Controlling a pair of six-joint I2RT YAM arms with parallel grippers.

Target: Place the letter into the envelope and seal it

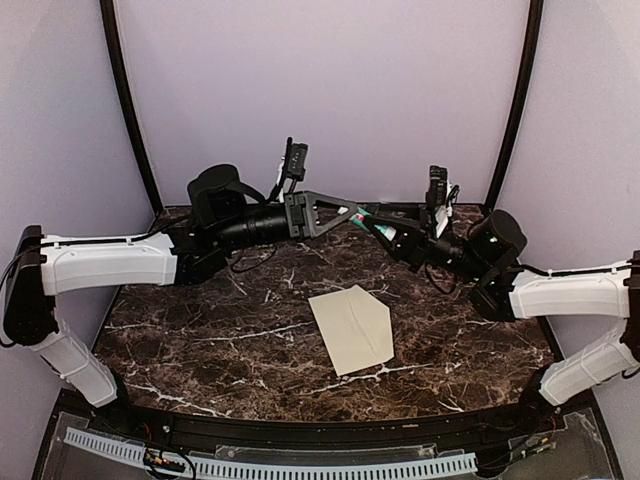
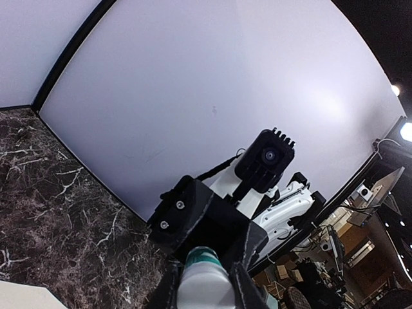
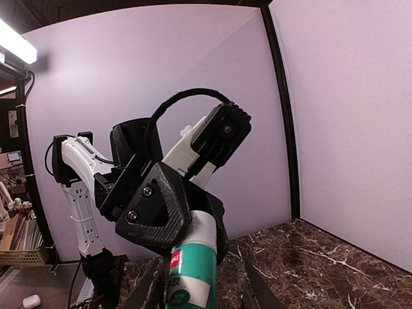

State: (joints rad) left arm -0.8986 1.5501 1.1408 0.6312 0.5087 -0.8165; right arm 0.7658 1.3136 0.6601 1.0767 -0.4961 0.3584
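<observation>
The left arm holds one tube up high, and the envelope waits below.
The left jaws squeeze the green-and-white tube [image 1: 380, 228]; the right jaws are still open around it. The envelope [image 1: 350, 328] lies flat mid-counter [image 1: 200, 330]. It looks light, thin and bendy, probably best pinched at an edge. No separate letter shows.

Bright, even light from above; the overhead view is sharp. Soft sheen on the dark white-veined marble counter [image 1: 200, 330]. Both wrist views curve at the edges, and a glaring white strip lamp [image 3: 13, 45] sits far left.
</observation>
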